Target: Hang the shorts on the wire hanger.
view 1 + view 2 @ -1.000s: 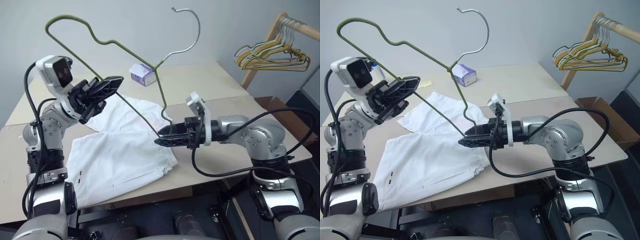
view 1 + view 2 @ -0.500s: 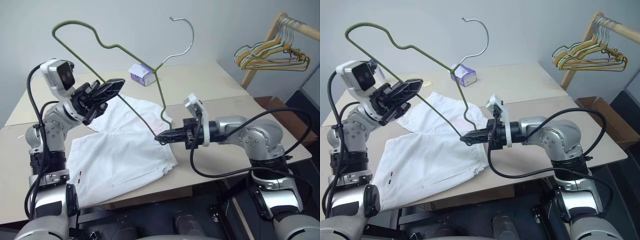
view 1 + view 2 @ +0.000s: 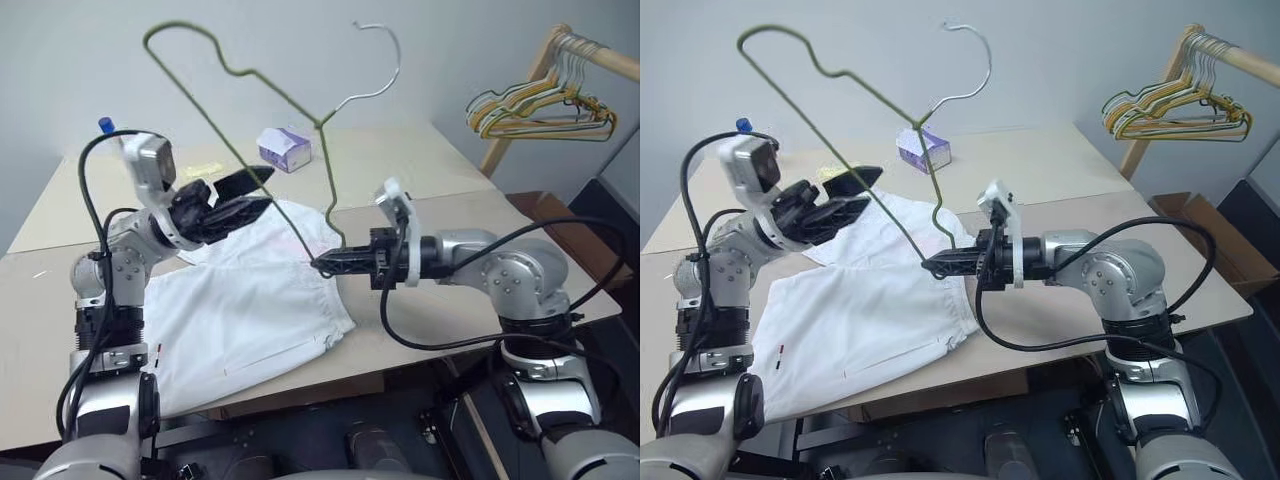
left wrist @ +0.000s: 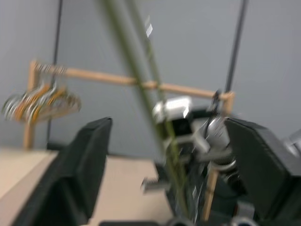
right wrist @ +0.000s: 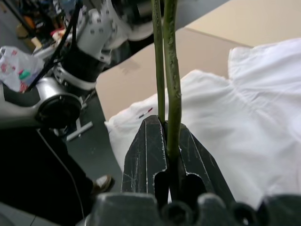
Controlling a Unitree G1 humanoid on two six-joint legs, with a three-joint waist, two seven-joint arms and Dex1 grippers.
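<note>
My right gripper point(image 3: 322, 265) was clamped on the lower corner of the one hanger point(image 3: 225, 140), holding it upright above the table point(image 3: 420, 160), its silvery hook topmost. My left gripper point(image 3: 255, 193) had its two fingers spread wide, the wire passing between them without touching. The one pair of shorts point(image 3: 245, 305) lay flat on the table beneath both grippers, its two legs toward the left. One tissue pack point(image 3: 284, 149) sat further back. A bunch of hangers point(image 3: 540, 108), too tangled to count, hung on a wooden rack point(image 3: 525, 85) at the right.
</note>
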